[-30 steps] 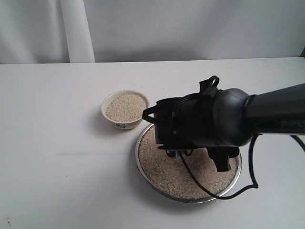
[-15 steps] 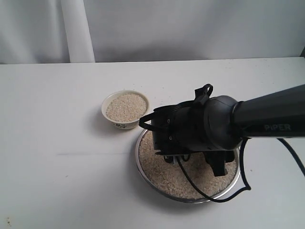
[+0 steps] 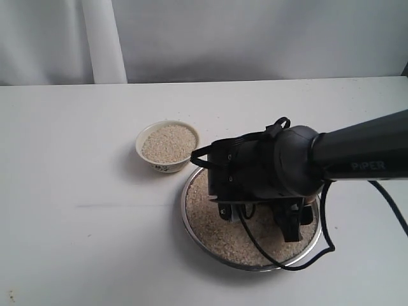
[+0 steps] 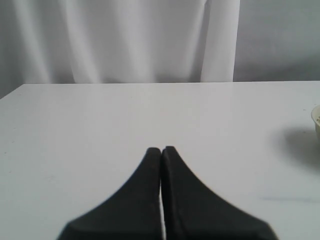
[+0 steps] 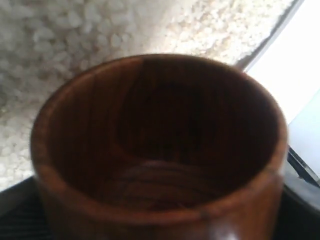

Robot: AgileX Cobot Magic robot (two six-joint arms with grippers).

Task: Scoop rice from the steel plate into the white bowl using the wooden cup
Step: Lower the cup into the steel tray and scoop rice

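Note:
The steel plate (image 3: 186, 220) sits at centre right, filled with rice (image 3: 207, 220). My right gripper (image 3: 258, 218) hangs low over it, its black wrist covering much of the plate. It is shut on the wooden cup (image 5: 160, 150), whose dark inside holds no grains, with its mouth facing the right wrist camera, away from the rice (image 5: 75, 40). In the exterior view the cup is hidden under the wrist. The white bowl (image 3: 148, 160) stands just left of the plate, full of rice. My left gripper (image 4: 161, 149) is shut on nothing above bare table.
A black cable (image 3: 325, 245) loops from the right arm over the plate's near right rim. A white curtain (image 3: 102, 41) hangs behind the table's far edge. The bowl's edge (image 4: 316, 117) shows at the side of the left wrist view.
The right wrist has shifted a little over the plate and now sits slightly lower above the rice. The bowl, the plate and the left gripper have not moved.

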